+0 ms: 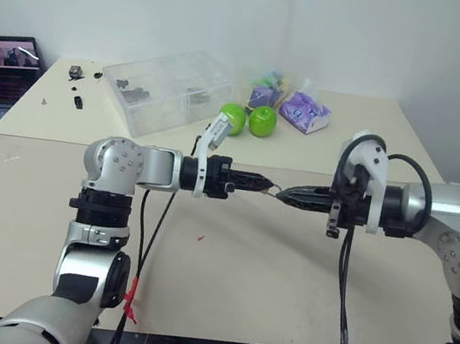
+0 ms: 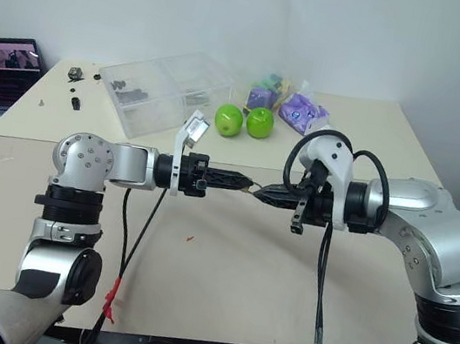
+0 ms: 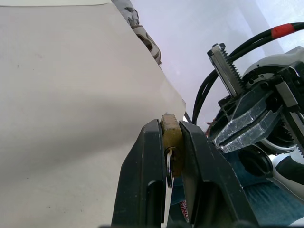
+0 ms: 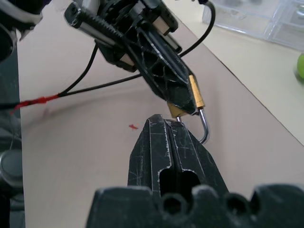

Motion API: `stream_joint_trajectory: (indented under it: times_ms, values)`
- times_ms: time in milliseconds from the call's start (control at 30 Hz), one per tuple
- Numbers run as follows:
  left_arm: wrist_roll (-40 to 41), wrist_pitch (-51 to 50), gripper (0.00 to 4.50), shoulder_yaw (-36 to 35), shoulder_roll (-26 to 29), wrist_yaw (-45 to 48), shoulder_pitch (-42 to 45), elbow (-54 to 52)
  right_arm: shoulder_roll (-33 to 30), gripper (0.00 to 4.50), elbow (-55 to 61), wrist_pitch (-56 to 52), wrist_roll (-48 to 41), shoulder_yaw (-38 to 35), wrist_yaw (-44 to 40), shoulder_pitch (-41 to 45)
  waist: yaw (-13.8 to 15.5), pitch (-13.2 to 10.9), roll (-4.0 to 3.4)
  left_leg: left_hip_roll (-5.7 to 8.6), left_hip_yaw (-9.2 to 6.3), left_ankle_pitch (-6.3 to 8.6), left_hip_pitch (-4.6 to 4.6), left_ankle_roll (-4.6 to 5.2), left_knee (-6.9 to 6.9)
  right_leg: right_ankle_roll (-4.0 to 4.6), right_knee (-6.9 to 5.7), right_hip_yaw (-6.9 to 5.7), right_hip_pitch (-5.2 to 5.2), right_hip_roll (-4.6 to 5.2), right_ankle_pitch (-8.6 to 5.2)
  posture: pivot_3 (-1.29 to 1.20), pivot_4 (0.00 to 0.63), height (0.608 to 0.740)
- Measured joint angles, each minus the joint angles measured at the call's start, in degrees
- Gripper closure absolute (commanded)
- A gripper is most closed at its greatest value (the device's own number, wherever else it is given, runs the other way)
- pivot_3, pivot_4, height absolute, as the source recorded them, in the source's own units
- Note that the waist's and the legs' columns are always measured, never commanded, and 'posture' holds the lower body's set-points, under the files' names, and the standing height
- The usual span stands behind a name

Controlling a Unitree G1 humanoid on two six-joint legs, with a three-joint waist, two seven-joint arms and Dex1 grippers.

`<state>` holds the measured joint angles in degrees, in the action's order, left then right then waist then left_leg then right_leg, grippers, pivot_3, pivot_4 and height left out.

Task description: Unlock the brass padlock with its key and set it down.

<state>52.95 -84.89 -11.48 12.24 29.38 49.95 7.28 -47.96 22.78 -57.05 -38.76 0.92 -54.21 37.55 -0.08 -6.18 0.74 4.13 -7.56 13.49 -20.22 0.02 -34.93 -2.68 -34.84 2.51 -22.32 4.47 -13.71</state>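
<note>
The left end effector (image 1: 256, 183) is clamped on the brass padlock (image 3: 171, 142), held in the air above the tabletop (image 1: 284, 269). The right end effector (image 1: 290, 195), fingers pressed together, meets it tip to tip at the lock's shackle (whether it pinches the key (image 3: 169, 167) I cannot tell). Behind stand two green apples (image 1: 249, 120) and a clear plastic box (image 1: 169, 89).
</note>
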Motion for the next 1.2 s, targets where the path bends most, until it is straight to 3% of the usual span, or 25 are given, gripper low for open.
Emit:
stream_joint_trajectory:
  times_ms: [800, 833, 1000, 1200]
  values:
    - [0.64, -0.33, 4.43, -0.86, 0.03, -0.17, 1.0, -0.29, 0.79, 4.48, -7.7, -1.77, -7.56, -6.23, -0.04, -3.11, 0.1, -0.01, 0.02, 0.0, 0.02, 0.0, 0.0, 0.01, 0.01, 0.01, 0.0, 0.02, 0.0, -0.01, 0.0, 0.0, 0.15, 0.74]
    - [0.7, -0.33, 4.43, -0.86, 0.03, -0.18, 1.01, -0.29, 0.88, 3.93, -7.79, -1.81, -7.71, -6.25, -0.09, -3.15, 0.07, -0.01, 0.02, 0.0, 0.02, 0.0, 0.0, 0.01, 0.01, 0.01, 0.0, 0.02, 0.0, -0.01, 0.0, 0.0, 0.15, 0.74]
    - [0.73, -0.33, 4.43, -0.84, 0.03, -0.16, 1.64, -0.29, 1.31, 2.43, -7.77, -1.86, -8.42, -6.27, 0.2, -3.98, 0.12, -0.01, 0.02, 0.0, 0.02, 0.0, 0.0, 0.01, 0.0, 0.0, 0.0, 0.02, 0.0, 0.0, 0.0, 0.0, 0.15, 0.74]
    - [0.73, -0.32, 4.43, -0.77, 0.01, -0.11, 1.85, -0.27, 1.43, 2.43, -7.79, -1.86, -8.59, -6.21, 0.29, -4.48, 0.1, -0.02, 0.02, 0.0, 0.03, 0.0, -0.01, 0.01, 0.0, 0.01, 0.0, 0.02, 0.0, -0.01, 0.0, 0.0, 0.15, 0.74]
